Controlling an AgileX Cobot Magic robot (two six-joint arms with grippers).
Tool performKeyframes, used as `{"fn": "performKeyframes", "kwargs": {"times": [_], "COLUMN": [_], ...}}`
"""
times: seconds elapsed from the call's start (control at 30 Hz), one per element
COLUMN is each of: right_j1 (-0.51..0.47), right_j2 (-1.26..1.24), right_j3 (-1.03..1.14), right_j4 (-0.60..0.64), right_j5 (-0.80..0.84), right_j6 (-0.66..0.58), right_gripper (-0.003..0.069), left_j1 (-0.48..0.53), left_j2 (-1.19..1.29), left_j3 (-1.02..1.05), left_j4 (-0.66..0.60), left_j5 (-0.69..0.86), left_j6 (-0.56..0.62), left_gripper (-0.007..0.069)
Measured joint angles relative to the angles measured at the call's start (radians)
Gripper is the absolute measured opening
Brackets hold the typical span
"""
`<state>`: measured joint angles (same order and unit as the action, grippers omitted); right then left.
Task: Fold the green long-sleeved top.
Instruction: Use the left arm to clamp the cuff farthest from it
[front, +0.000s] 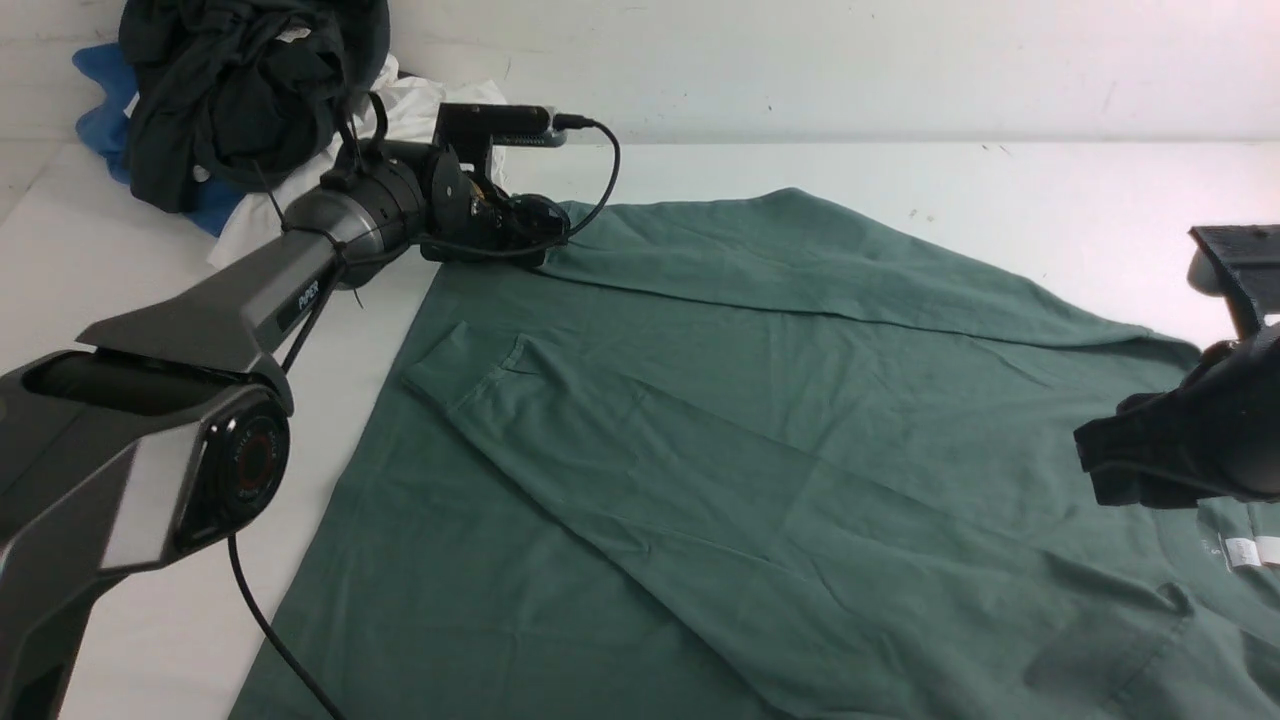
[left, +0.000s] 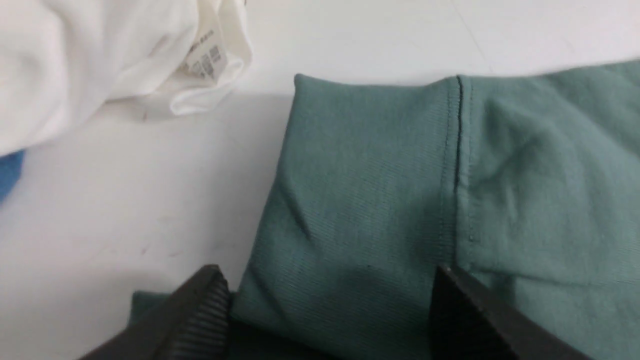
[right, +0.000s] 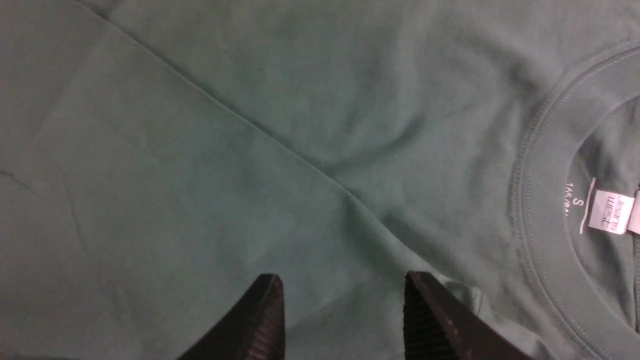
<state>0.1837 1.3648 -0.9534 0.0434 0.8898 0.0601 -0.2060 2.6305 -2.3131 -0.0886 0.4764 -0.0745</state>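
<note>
The sage-green cotton long-sleeved top is spread flat on the white surface, one sleeve laid across it. At its 11 o'clock corner the left end effector is seen wide open astride a ribbed cuff (nothing gripped). At 3 o'clock, near the white neck label, the right end effector is parted above the cloth, empty.
</note>
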Motion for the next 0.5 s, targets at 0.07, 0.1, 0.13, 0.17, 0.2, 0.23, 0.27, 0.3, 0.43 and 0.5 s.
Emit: {"fn": "performKeyframes", "kwargs": {"times": [0.07, 0.1, 0.13, 0.17, 0.2, 0.23, 0.27, 0.3, 0.43, 0.5], "right_j1": [0.0, 0.0, 0.0, 0.0, 0.0, 0.0, 0.0, 0.0, 0.0, 0.0], "right_j2": [0.0, 0.0, 0.0, 0.0, 0.0, 0.0, 0.0, 0.0, 0.0, 0.0], "right_j3": [0.0, 0.0, 0.0, 0.0, 0.0, 0.0, 0.0, 0.0, 0.0, 0.0], "right_j4": [0.034, 0.045, 0.047, 0.061, 0.069, 0.073, 0.077, 0.079, 0.084, 0.085], "right_j5": [-0.001, -0.001, -0.001, -0.001, -0.001, -0.001, -0.001, -0.001, -0.001, -0.001], "right_j6": [-0.027, -0.035, -0.038, -0.051, -0.06, -0.06, -0.06, -0.07, -0.08, -0.083], "right_gripper": [0.0315, 0.0315, 0.0315, 0.0315, 0.0315, 0.0315, 0.0315, 0.0315, 0.0315, 0.0315], "left_j1": [0.0, 0.0, 0.0, 0.0, 0.0, 0.0, 0.0, 0.0, 0.0, 0.0], "left_j2": [0.009, 0.012, 0.012, 0.013, 0.013, 0.013, 0.013, 0.013, -0.001, -0.019], "left_j3": [-0.002, -0.003, -0.003, -0.003, -0.003, -0.003, -0.003, -0.003, -0.003, -0.003], "left_j4": [0.0, 0.0, 0.0, 0.001, 0.001, 0.001, 0.001, 0.001, -0.001, -0.001], "left_j5": [-0.034, -0.04, -0.042, -0.045, -0.045, -0.045, -0.045, -0.044, -0.019, 0.004], "left_j6": [-0.017, -0.019, -0.02, -0.023, -0.023, -0.024, -0.024, -0.024, -0.022, -0.01], "left_gripper": [0.0476, 0.0463, 0.046, 0.0421, 0.0388, 0.0359, 0.0317, 0.0281, 0.0113, 0.0043]}}
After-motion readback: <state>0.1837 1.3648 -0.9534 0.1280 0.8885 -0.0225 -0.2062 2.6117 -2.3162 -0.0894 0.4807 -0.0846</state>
